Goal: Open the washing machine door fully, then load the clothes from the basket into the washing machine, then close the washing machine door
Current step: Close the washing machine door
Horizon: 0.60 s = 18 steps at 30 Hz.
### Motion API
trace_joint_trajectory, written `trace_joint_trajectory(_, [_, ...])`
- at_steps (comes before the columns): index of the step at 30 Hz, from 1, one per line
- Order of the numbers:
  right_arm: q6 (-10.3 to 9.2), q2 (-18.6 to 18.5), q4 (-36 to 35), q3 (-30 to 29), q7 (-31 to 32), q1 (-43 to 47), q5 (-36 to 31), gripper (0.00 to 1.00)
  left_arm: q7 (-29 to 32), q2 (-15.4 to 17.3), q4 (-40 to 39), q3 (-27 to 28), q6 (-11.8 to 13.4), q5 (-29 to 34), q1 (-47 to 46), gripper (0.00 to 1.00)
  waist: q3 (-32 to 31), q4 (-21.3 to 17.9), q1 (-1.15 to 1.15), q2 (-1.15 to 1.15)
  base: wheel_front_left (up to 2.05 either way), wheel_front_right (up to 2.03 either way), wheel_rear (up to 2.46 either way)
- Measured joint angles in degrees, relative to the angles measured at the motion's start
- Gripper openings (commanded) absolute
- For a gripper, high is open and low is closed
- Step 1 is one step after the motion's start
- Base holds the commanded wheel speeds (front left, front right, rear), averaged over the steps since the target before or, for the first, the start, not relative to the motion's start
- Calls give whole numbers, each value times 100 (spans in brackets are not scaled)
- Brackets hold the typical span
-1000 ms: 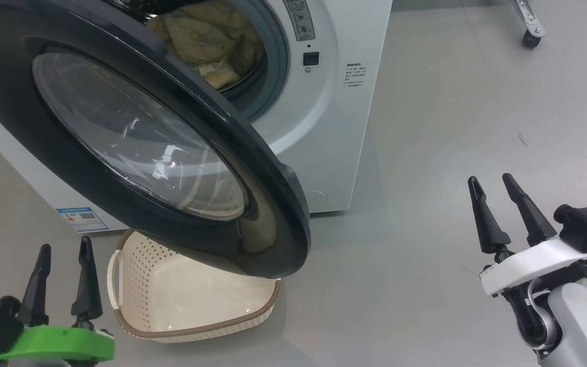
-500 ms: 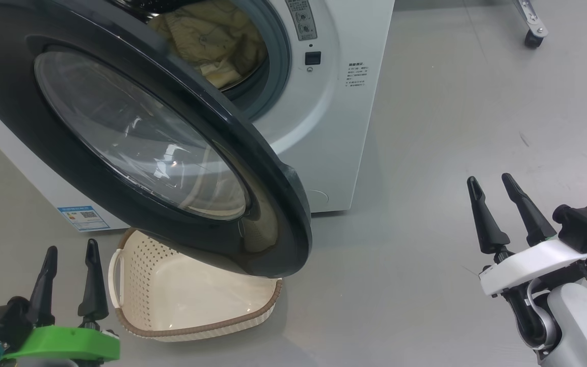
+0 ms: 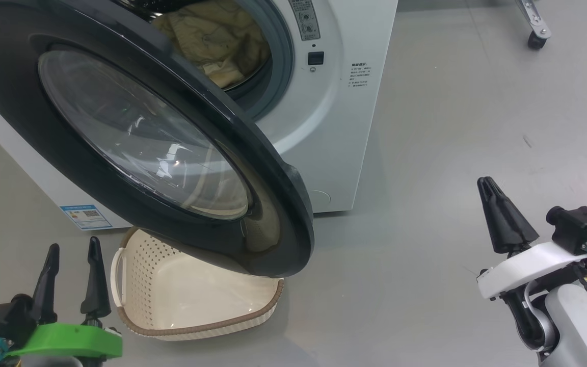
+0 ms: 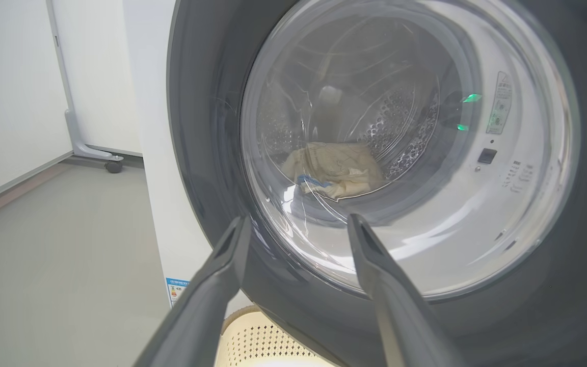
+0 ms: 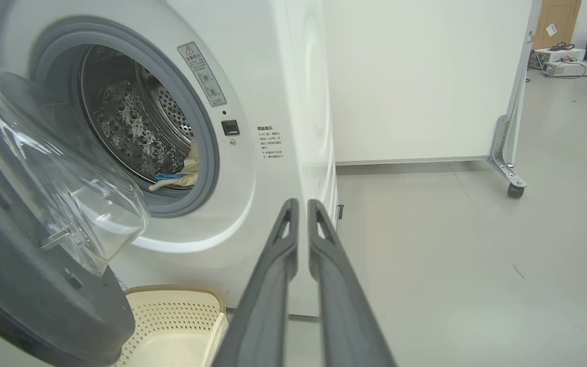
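Head view: right gripper (image 3: 487, 183) hangs at the lower right over bare floor (image 3: 451, 127), well apart from the washing machine (image 3: 344, 127). Half a second ago its two fingers stood spread. Now they read as one dark point. The right wrist view confirms it: jaws drawn together with only a sliver of gap, clenched on nothing.

Left gripper (image 3: 73, 244) sits at the lower left, just beside the basket (image 3: 196, 332). Its fingers are as far apart as before, released and empty. In its own wrist view they point at the door glass without touching it.

The washing machine door (image 3: 135, 137) stands swung out from the machine, and its lower edge overhangs the basket. It has not shifted against the machine over the last second.

The clothes (image 3: 212, 41) lie inside the drum, a pale yellow heap with a blue band showing in the right wrist view. The part of the basket in view is bare; the rest is hidden under the door.

Reading of the change — loading looks finished, and closing the door is what remains. The right gripper shutting on air suggests it is being made into a blunt pusher rather than readied for another grab.

Watch point: the gripper is off to the right of the door's free edge, so it would have to come round to the outer face — the bulging glass is a poor place to press.
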Motion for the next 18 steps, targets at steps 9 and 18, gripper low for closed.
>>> trace_joint_trajectory(9, [0, -33, -442, -175, 0, -183, -190, 0, -11, -87, 208, -301, 0, -1, -114, 100, 1, 196, 0, 0, 0, 0, 0])
trace_joint_trajectory(18, [0, -36, -1038, -90, -1, -582, -296, 0, -53, -157, 410, -504, 0, -13, -135, 100, -38, 584, 0, 0, 0, 0, 0])
